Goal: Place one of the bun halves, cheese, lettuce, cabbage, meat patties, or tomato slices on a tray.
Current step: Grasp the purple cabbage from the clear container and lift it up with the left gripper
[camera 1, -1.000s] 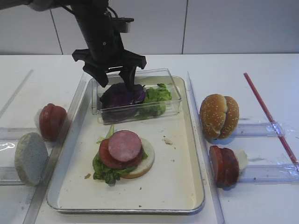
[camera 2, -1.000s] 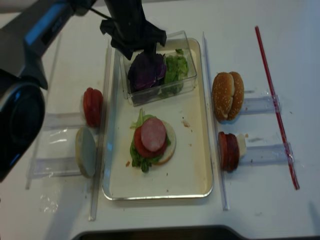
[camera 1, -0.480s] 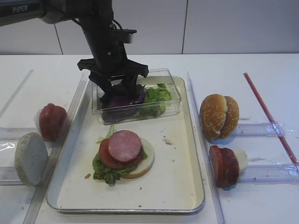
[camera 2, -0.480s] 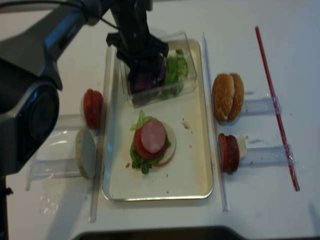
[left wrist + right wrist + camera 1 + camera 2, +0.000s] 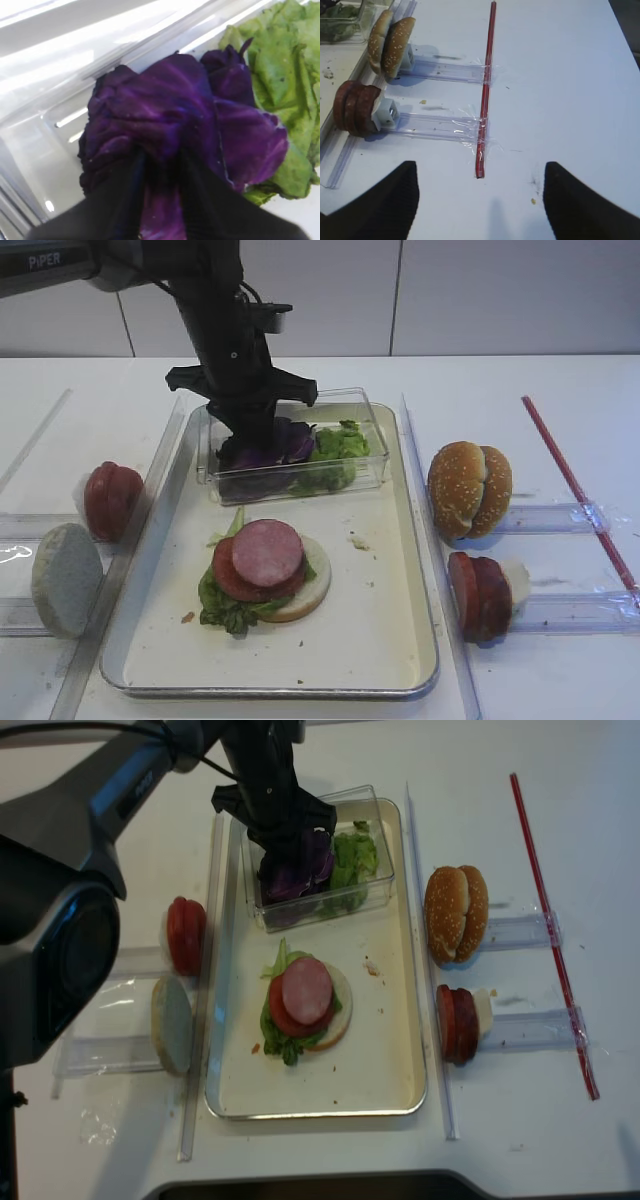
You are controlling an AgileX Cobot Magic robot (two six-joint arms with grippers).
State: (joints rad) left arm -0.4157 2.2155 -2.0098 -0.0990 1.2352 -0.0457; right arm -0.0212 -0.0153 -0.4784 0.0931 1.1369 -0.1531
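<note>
We see the left gripper [image 5: 262, 435] reaching down into the clear plastic box [image 5: 370, 435] that sits at the far end of the tray [image 5: 415, 570]. In the left wrist view its two dark fingers [image 5: 120, 200] are drawn in on a fold of the cabbage [image 5: 165, 120], pinching the purple leaf between them, so the jaws are clamped on the cabbage. The cabbage is in the left part of the box, bunched up under the gripper, with the lettuce [image 5: 340, 445] just beside it on the right, the two leaves touching.

On the near half of the tray lies a partly built burger: a bun half [image 5: 312, 590] cut face up, green leaf [image 5: 225, 608] poking out at its left and near side, a tomato slice [image 5: 228, 578] on that, and a pink meat slice [image 5: 267, 552] on top.

To the right of the tray, off it, two sesame bun halves [image 5: 469, 490] stand on edge in a clear holder, and nearer to us a stack of red slices [image 5: 480, 595] stands in a second holder (what they are exactly we cannot tell). A red strip [image 5: 575, 485] is taped across the table further right. Left of the tray stand more red slices [image 5: 110, 500] and a pale bun half [image 5: 65, 580] on edge.

The right gripper [image 5: 477, 200] hovers over bare table near the strip's end, fingers wide apart, holding nothing.
</note>
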